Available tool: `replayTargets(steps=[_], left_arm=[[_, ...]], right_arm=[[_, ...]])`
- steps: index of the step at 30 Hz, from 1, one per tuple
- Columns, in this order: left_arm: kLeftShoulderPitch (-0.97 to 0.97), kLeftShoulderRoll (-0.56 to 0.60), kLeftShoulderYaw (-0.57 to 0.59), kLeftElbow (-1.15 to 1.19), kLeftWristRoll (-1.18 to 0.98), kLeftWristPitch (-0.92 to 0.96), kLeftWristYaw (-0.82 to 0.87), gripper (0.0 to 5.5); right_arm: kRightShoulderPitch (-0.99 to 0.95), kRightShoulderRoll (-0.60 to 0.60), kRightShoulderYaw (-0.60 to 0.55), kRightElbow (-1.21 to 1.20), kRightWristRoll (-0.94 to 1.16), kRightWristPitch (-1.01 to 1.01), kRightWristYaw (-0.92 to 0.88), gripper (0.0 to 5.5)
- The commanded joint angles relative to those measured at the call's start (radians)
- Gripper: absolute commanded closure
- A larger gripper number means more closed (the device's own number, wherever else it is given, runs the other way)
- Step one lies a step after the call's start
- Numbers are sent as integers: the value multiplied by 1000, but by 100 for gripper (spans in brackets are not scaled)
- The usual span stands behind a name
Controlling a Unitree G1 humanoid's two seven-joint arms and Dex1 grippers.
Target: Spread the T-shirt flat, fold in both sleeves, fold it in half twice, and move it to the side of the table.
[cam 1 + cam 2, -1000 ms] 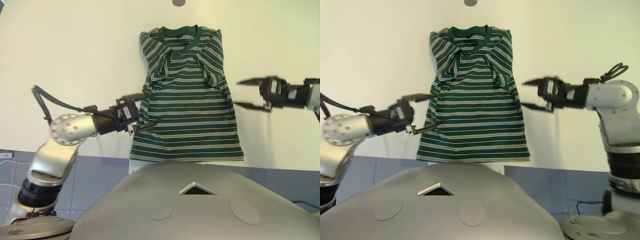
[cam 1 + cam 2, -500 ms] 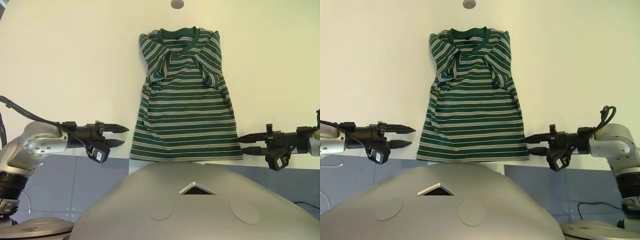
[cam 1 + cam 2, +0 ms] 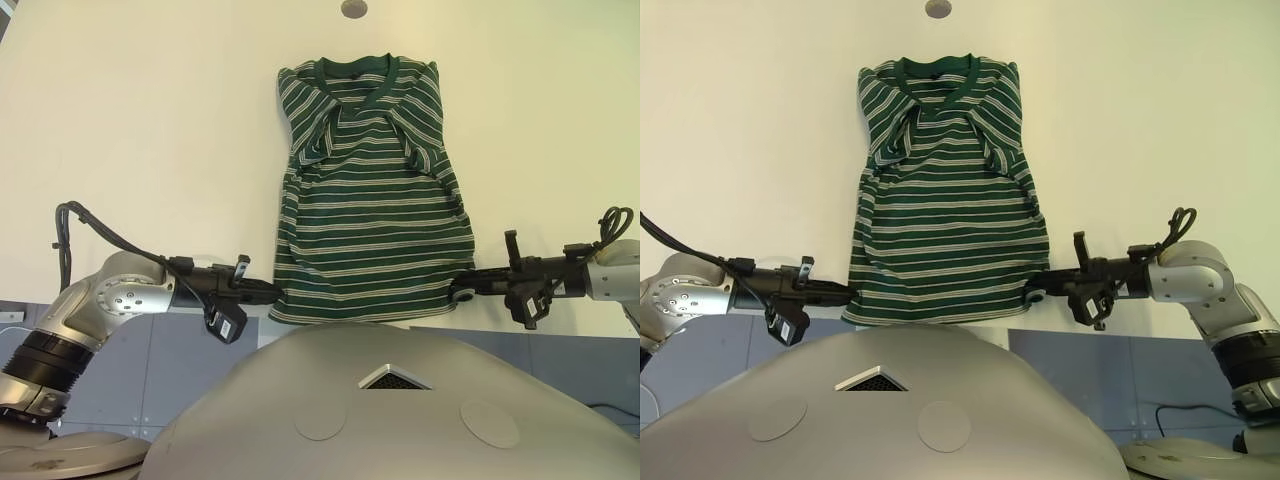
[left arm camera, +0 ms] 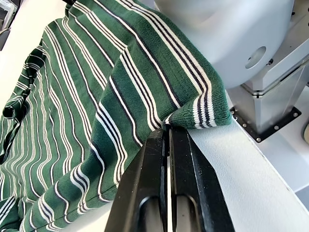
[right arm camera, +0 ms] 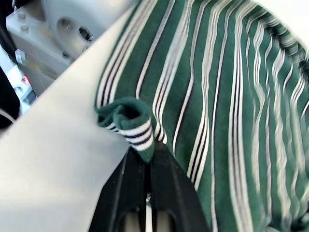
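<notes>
At the near hem of the shirt (image 3: 375, 200), both your grippers are closed tight on cloth. The left gripper (image 3: 268, 291) pinches the left hem corner and the right gripper (image 3: 462, 292) pinches the right one, with no gap showing between the jaws. The shirt lies on the table (image 3: 150, 150) with its collar away from you, both sleeves folded in over the chest, and its hem right at the table's near edge. Your main risk is the bite: each gripper holds only a small nub of corner, so a quick lift could pull the knit free on one side and the fold would land skewed. You may also have caught one layer rather than both, though the wrist views can't settle that. If so, the lower layer would stay behind and bunch. Unequal travel of the two arms would twist the hem, and any pull toward you could drag cloth off the edge. A fast carry toward the collar might flip the sleeves open. Around the shirt the table is pale and smooth, likely slippery under fabric. A small grey disc (image 3: 354, 8) sits beyond the collar, and grey floor (image 3: 130, 370) shows below the hem.
</notes>
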Motion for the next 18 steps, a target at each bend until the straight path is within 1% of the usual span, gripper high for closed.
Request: replayTargets(steps=[1, 2, 3, 5, 7, 9, 10, 13, 14, 16, 17, 18], left_arm=[[-33, -14, 7, -6, -249, 229, -32, 547], [-72, -37, 32, -33, -399, 351, -32, 547], [-142, -73, 65, -37, -540, 479, -28, 547], [-306, -142, 128, 17, -749, 706, -33, 547], [-511, -243, 154, 228, -803, 865, -49, 547], [-723, -360, 143, 526, -734, 933, -34, 547], [-821, -419, 154, 673, -705, 940, 3, 547], [-1008, -546, 201, 965, -678, 938, 85, 547], [-1042, -577, 198, 1042, -659, 942, 98, 550], [-1085, -622, 209, 1175, -631, 951, 132, 550], [-1105, -639, 253, 1237, -648, 976, 185, 526], [-1124, -652, 315, 1293, -678, 1010, 248, 507]], right_arm=[[-66, -51, -24, -126, 214, 317, 74, 550], [-163, -27, -39, -120, 262, 423, 88, 550], [-304, 23, -48, -64, 280, 510, 96, 550], [-586, 142, -55, 114, 272, 641, 90, 550], [-823, 270, -45, 378, 188, 675, 38, 550], [-996, 386, -31, 647, 96, 680, -55, 550], [-1067, 441, -31, 769, 63, 691, -113, 550], [-1171, 544, -19, 993, -34, 707, -296, 550], [-1176, 566, -11, 1035, -63, 712, -341, 521], [-1180, 610, -18, 1096, -99, 718, -425, 488], [-1182, 629, -27, 1120, -119, 710, -501, 473], [-1188, 641, -47, 1144, -134, 712, -615, 449]])
